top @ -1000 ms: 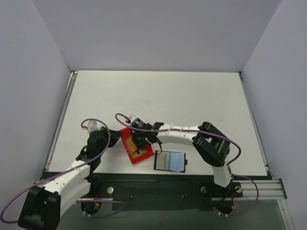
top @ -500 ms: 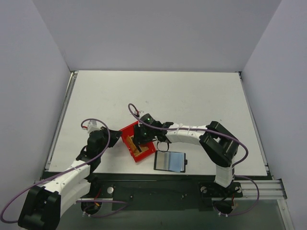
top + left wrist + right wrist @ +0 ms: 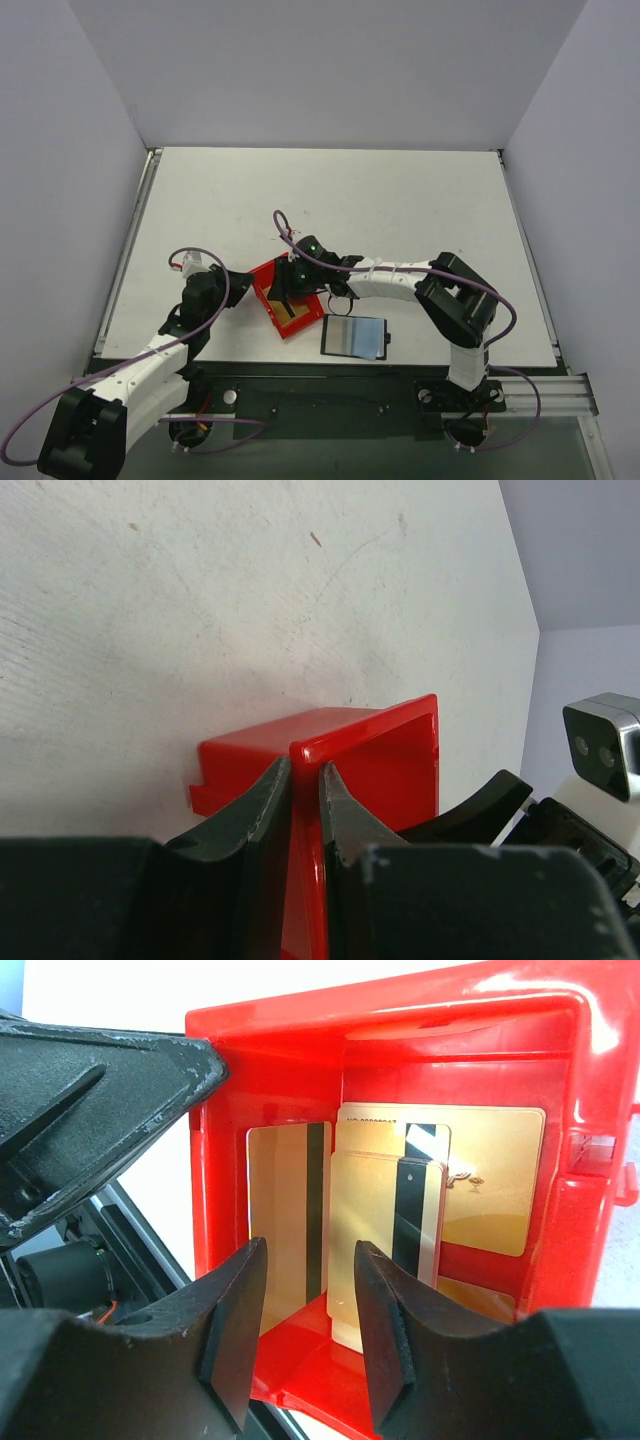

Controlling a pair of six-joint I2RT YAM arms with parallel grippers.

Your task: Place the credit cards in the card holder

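Note:
Several gold-tan credit cards (image 3: 385, 1240) stand and lean inside a red bin (image 3: 460, 1020), some showing a dark stripe; from above they show as a gold patch (image 3: 292, 318). My right gripper (image 3: 310, 1250) is open at the bin's mouth, its fingers empty and the cards just beyond them. It hangs over the bin (image 3: 265, 300) in the top view. My left gripper (image 3: 305, 775) is shut on the bin's left wall (image 3: 380, 750). The card holder (image 3: 355, 336) lies open on the table right of the bin, pale grey-blue side up.
The table's near edge and a black rail (image 3: 330, 385) run just below the card holder. One finger of my left gripper (image 3: 110, 1080) lies along the bin's outer left wall. The right wrist camera (image 3: 600, 740) shows beyond the bin.
My right gripper has opened from shut and risen a little over the bin. The left gripper has kept its hold on the bin wall.

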